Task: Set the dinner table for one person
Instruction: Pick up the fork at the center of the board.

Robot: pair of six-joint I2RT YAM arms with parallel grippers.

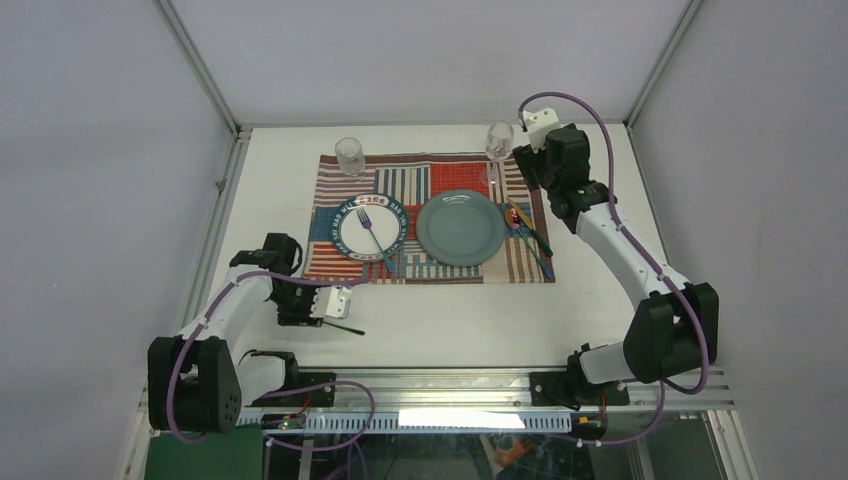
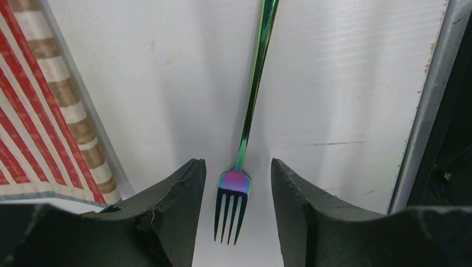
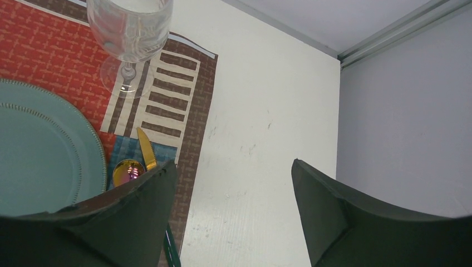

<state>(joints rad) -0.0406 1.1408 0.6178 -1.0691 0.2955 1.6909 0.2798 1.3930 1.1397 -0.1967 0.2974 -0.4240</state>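
The left arm is folded close to its base at the near left. Its elbow is bent and its wrist is turned right, so the left gripper [image 2: 235, 162] sits low over the bare tabletop [image 1: 450, 320], just near of the placemat's [image 1: 470, 175] near left corner. Its fingers [image 2: 178, 194] are released. A rainbow-tinted fork [image 2: 253, 94] lies flat on the tabletop between them, with a gap on either side. Its tines point toward the wrist and its handle points away.

The right arm stretches from its base at the near right. Its long white forearm slants far and left to the placemat's far right corner, where the wrist tips downward. The right gripper [image 3: 231, 167] hangs there with its fingers [image 3: 150, 206] spread wide and nothing between them, above the edge where placemat meets tabletop.

The white tabletop, with metal rails along its edges, fills the middle of the overhead view and carries everything else. On the placemat a small blue-rimmed plate [image 1: 352, 238] sits at the left with a second fork [image 1: 372, 232] lying across it. A teal plate [image 1: 460, 228] is just beside it on the right. A gold knife [image 3: 146, 149] and a shiny spoon [image 3: 127, 171] lie right of the teal plate. A stemmed glass [image 3: 131, 22] stands on the placemat's far right part, and another glass [image 1: 349, 155] stands at its far left corner.
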